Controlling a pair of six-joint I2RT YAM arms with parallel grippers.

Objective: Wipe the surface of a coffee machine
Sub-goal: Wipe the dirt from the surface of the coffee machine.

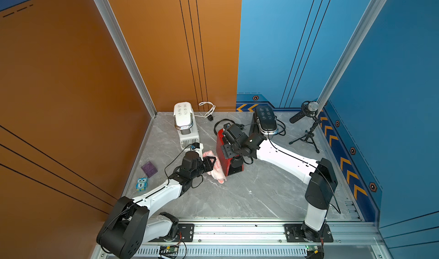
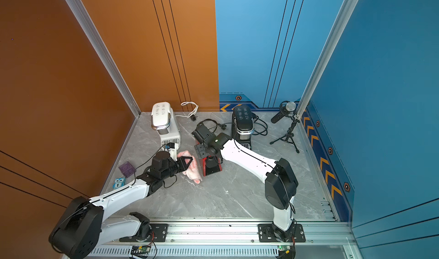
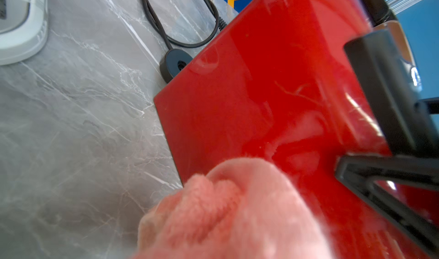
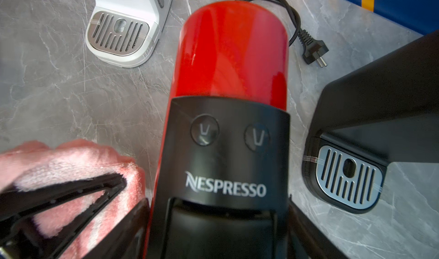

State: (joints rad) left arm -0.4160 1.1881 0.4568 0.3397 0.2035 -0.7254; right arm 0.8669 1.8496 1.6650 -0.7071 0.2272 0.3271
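The left gripper [image 1: 212, 162] is clenched on a fluffy pink cloth [image 1: 217, 171], bunched up against the flat, glossy left side of the red coffee machine [image 4: 232, 51]. The right gripper [image 1: 229, 152] straddles that machine's matt black front from above; its jaws are closing on it. The machine's top is rounded, with two round buttons [image 4: 204, 129]. Behind it stand a white coffee machine [image 1: 186, 125] and a black coffee machine [image 1: 267, 120] on the grey marbled tabletop [image 1: 237, 193].

Robot lab booth, aluminium frame [image 1: 122, 49], orange panels [image 1: 59, 79], blue panels [image 1: 273, 44], rail-mounted arms [image 1: 285, 160]
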